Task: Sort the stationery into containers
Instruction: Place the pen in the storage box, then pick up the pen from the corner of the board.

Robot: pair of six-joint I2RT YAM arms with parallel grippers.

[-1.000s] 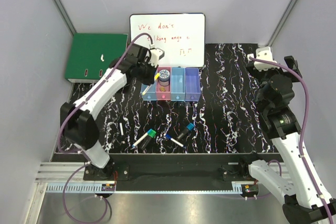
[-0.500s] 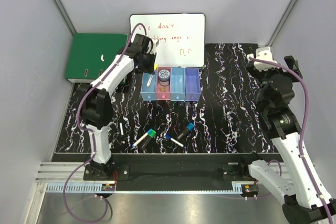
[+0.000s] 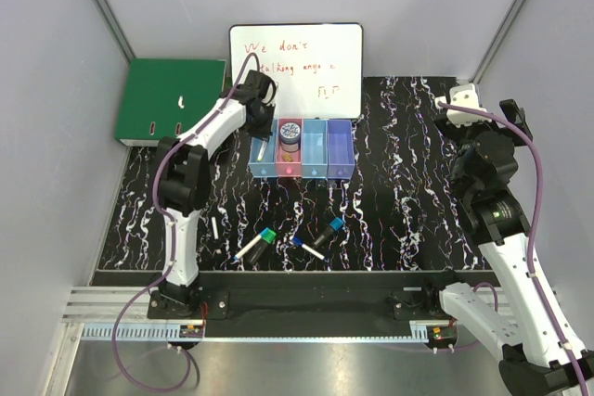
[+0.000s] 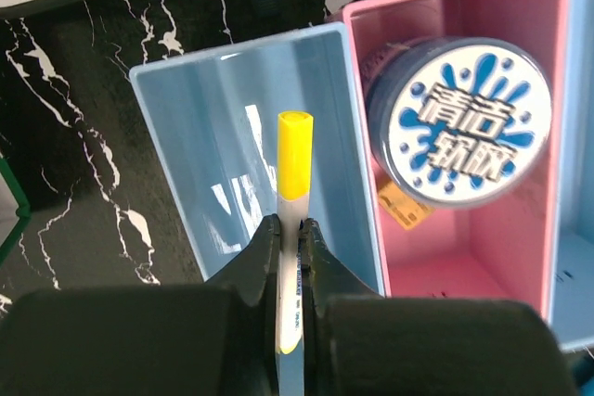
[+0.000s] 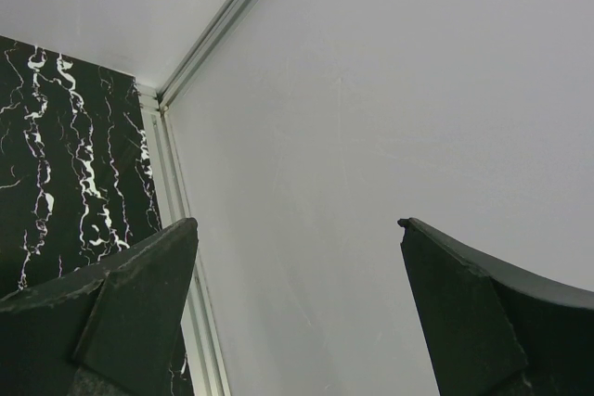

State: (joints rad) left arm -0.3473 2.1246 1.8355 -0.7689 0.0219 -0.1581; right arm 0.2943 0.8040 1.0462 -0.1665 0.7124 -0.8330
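My left gripper (image 4: 290, 229) is shut on a white pen with a yellow cap (image 4: 294, 159) and holds it over the left light-blue bin (image 4: 200, 127). In the top view this gripper (image 3: 263, 129) is at the left end of the row of four bins (image 3: 316, 172). The pink bin (image 4: 548, 62) holds a stubby blue-white cylinder (image 4: 469, 122). On the table near me lie a white marker (image 3: 215, 227), a green-capped marker (image 3: 256, 244), a blue-white pen (image 3: 309, 247) and a blue-capped black marker (image 3: 329, 229). My right gripper (image 5: 297, 223) is open and empty, facing the right wall.
A whiteboard (image 3: 297, 62) leans behind the bins. A green binder (image 3: 169, 99) lies at the far left. Grey walls close in the table on three sides. The right arm (image 3: 492, 192) stands along the right edge.
The left arm has folded its elbow in and turned its wrist, keeping the yellow-capped pen over the left blue bin. The right arm has not moved.
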